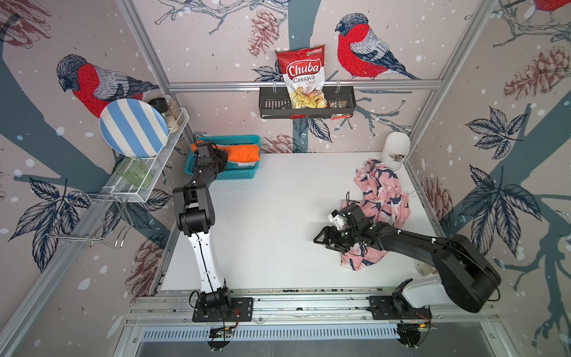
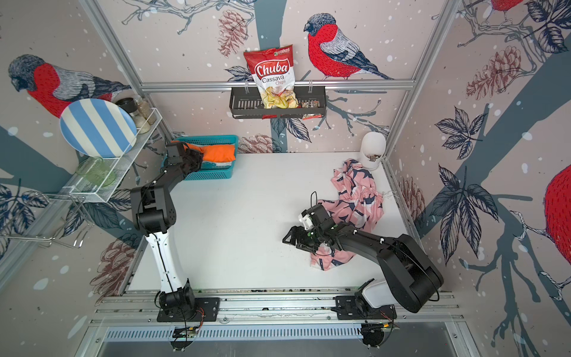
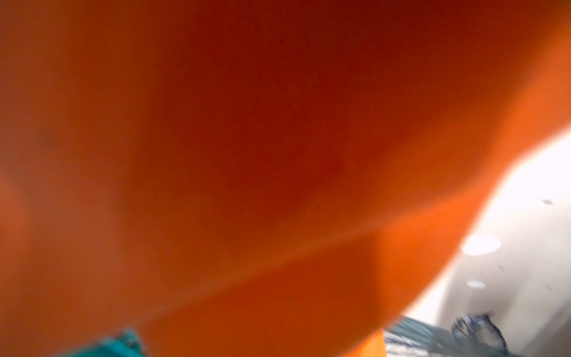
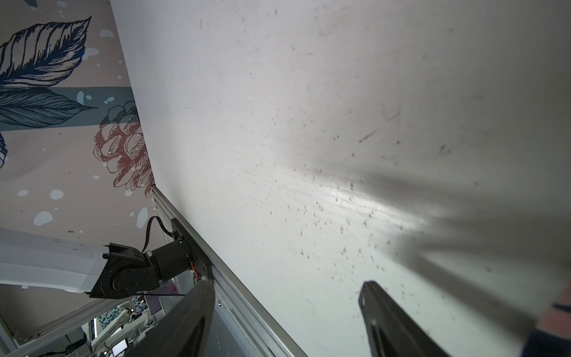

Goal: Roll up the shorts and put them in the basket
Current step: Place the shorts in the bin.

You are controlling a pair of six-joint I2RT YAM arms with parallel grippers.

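Pink shorts (image 1: 386, 197) lie crumpled by the right edge of the bench (image 1: 278, 231), right jaws wide open, empty, beside their near end. Left jaws are shut at orange shorts (image 1: 244, 153) in the far-left basket (image 1: 241, 175). Best spread pink flat before rolling.

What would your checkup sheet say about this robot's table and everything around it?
Surface: white table, speckled with small dark marks.
Job's things: pink patterned shorts crumpled at right; orange shorts bundled in teal basket.
Clutter: white canister in back right corner.
End effectors: left end effector shut, against orange shorts; right end effector open, empty, beside the pink shorts.
Cables: black loop at right wrist; cable along left arm.
Surroundings: chips bag in wall shelf; striped plate, green glass on wire rack.
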